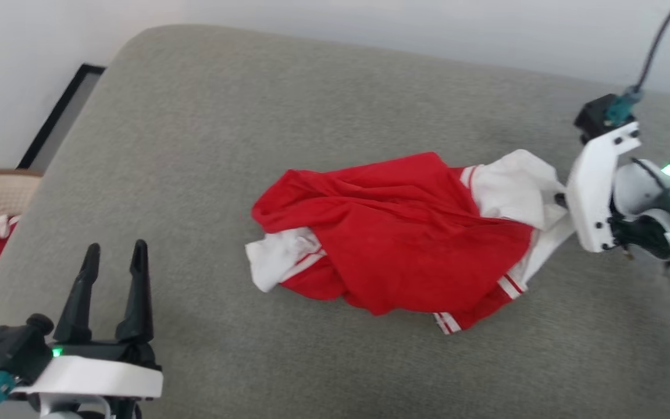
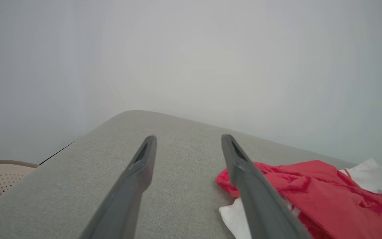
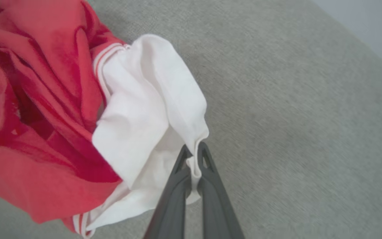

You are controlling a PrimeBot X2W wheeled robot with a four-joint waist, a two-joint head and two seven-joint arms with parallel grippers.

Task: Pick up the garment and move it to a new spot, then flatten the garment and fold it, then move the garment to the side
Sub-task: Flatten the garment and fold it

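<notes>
**Grey cushion, red shirt bunched, right fingers on a sleeve**

Head view: on the grey fabric cushion (image 1: pixel 335 105) the garment (image 1: pixel 393 233) lies bunched near the middle. Its long axis runs crosswise, from our right gripper (image 1: pixel 560 201) toward our left side. Our right fingers meet the white sleeve (image 1: pixel 515 186) at that end. Our left gripper (image 1: pixel 115 247) hovers well apart from the cloth, fingers parted with nothing between them. The garment lies ahead of those fingers and off to their right.

Left wrist view: our left gripper (image 2: pixel 188 137) shows a wide, empty gap over bare cushion. The garment (image 2: pixel 310 189) sits to the right of the right-hand finger, partly behind it.

Right wrist view: our right gripper (image 3: pixel 195 156) is pinched tight on a fold of the white sleeve (image 3: pixel 144 109). The red body trails away to the left of the fingers.

We judge the right arm the nearer one, already placed to pull along the garment's length.
</notes>
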